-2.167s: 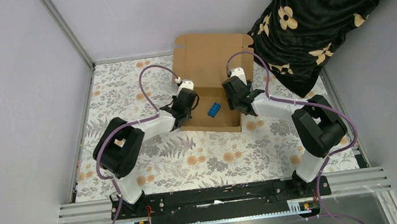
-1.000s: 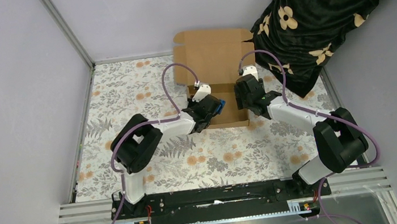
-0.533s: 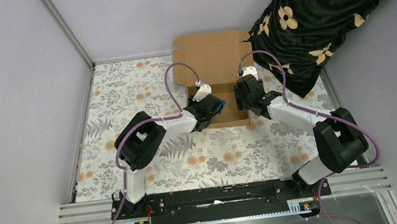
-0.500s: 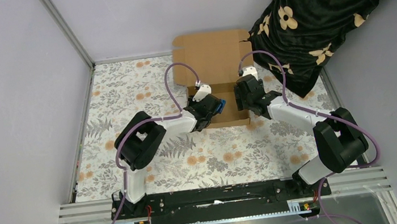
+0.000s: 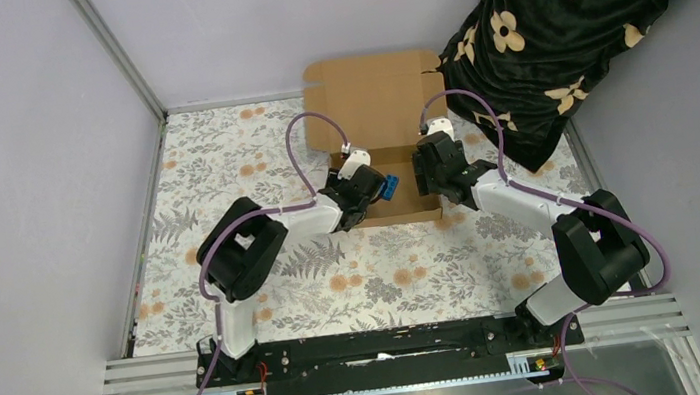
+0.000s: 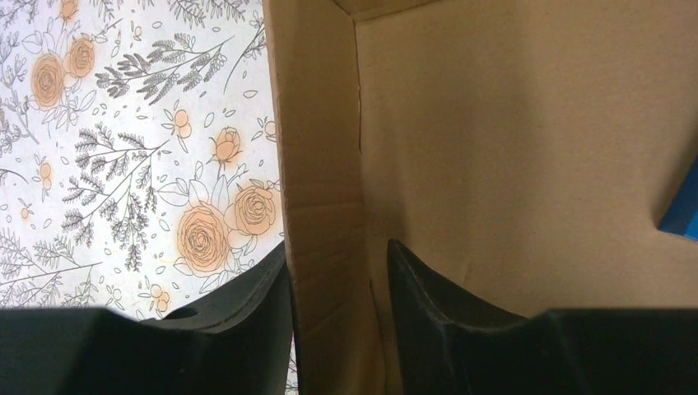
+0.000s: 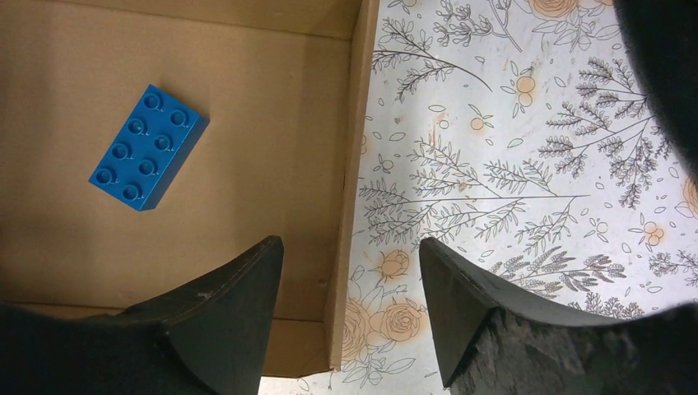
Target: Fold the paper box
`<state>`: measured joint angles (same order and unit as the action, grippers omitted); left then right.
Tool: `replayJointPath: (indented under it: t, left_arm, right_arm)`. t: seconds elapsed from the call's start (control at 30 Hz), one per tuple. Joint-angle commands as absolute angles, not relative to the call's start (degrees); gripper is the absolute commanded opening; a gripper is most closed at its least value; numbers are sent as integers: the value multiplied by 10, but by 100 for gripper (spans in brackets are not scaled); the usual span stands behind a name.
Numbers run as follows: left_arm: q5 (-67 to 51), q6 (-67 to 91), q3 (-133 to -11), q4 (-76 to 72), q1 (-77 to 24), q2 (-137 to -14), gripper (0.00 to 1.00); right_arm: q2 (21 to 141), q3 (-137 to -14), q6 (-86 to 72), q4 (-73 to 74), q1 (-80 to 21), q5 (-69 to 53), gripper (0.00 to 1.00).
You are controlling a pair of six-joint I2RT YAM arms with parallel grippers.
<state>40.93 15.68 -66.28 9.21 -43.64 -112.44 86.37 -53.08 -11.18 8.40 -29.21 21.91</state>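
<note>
The paper box is brown cardboard at the back middle of the table, with its lid flap standing up behind a shallow tray. A small blue brick lies inside the tray. My left gripper straddles the tray's left wall. Its outer finger rests against the wall and the inner finger stands a little off it, so it is open. My right gripper straddles the right wall, open, with wide gaps on both sides. The brick shows left of it.
A dark blanket with pale flower shapes is heaped at the back right, close to the box lid. A floral cloth covers the table. Grey walls stand at left and back, and a metal rail runs along the near edge.
The left gripper's jaws have parted from the tray's left wall. The box and the right arm have stayed put.
</note>
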Motion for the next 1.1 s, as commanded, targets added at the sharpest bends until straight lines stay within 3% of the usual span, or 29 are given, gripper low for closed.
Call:
replayJointPath:
  t: [0.0,0.57,0.8,1.07]
  left_arm:
    - [393,155,-666,85,-427,-1096,51]
    - [383,154,-682,67,-390,-1075,53]
    - [271,148,-717,56,-312,-1005,58]
    - [105,103,-831,59,-227,-1032,63]
  right_arm:
    - [842,-547,-115,86,-289,208,70]
    - [833,-553,-117,90,-276,196,72]
    - [841,-638,-112,88,-194,84,77]
    - [981,-818,-3,135,-159,-27,80]
